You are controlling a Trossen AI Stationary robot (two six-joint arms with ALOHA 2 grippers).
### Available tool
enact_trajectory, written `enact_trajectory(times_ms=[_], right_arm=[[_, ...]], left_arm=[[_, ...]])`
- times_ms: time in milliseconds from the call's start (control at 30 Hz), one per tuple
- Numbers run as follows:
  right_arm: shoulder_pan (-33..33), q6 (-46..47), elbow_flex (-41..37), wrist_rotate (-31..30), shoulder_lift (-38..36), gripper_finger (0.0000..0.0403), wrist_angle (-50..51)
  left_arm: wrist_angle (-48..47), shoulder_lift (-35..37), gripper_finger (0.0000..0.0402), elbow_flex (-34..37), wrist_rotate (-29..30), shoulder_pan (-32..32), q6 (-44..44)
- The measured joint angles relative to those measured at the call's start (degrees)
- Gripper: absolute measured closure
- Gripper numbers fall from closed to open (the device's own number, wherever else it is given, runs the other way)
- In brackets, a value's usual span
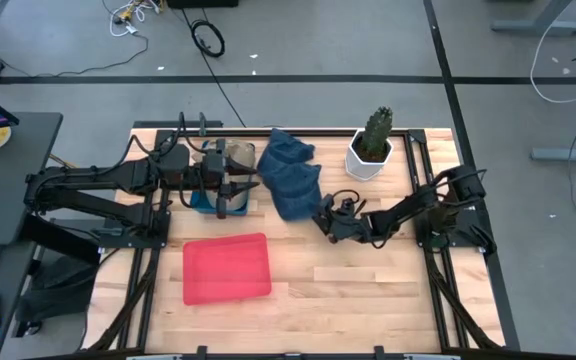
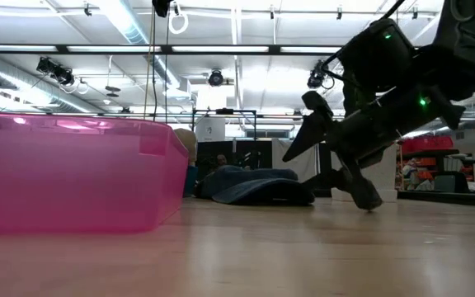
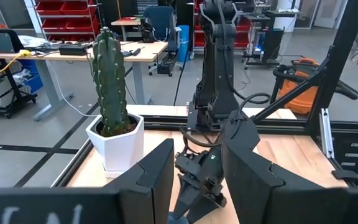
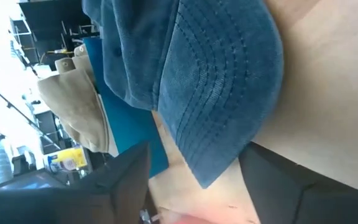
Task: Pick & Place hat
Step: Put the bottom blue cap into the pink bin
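Note:
A blue denim hat (image 1: 290, 175) lies crumpled on the wooden table, brim toward the near edge; it also shows in the low view (image 2: 254, 186). My right gripper (image 1: 324, 216) is open, low over the table at the hat's near right side. In the right wrist view its fingers (image 4: 129, 180) stand on either side of the stitched brim (image 4: 222, 106) without touching it. My left gripper (image 1: 236, 188) is partly closed and hovers left of the blue hat, over a teal box (image 1: 208, 200) with a beige hat (image 1: 226, 155) on it.
A pink tray (image 1: 226, 268) sits near the table's near left part and fills the left of the low view (image 2: 72, 177). A cactus in a white pot (image 1: 371, 145) stands at the far edge, right of the hat. Bare wood lies right of the tray.

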State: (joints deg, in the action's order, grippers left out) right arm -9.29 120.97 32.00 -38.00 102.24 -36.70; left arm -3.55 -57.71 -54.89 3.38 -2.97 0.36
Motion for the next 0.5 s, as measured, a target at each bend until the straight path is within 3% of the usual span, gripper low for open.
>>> enact_trajectory(times_ms=[167,400,500], right_arm=[[0.61,0.04,0.32,-0.03,-0.02,0.0225,1.62],[0.62,-1.51,0.32,-1.00,-0.04,0.0379,1.92],[0.64,-2.52,0.33,-1.85,-0.07,0.0387,0.83]], left_arm=[[-0.02,-0.02,0.0264,0.00,-0.02,-0.01,-0.13],[-0.02,-0.02,0.0264,0.00,0.00,-0.01,-0.12],[-0.04,-0.02,0.0264,0.00,-0.02,-0.01,-0.13]])
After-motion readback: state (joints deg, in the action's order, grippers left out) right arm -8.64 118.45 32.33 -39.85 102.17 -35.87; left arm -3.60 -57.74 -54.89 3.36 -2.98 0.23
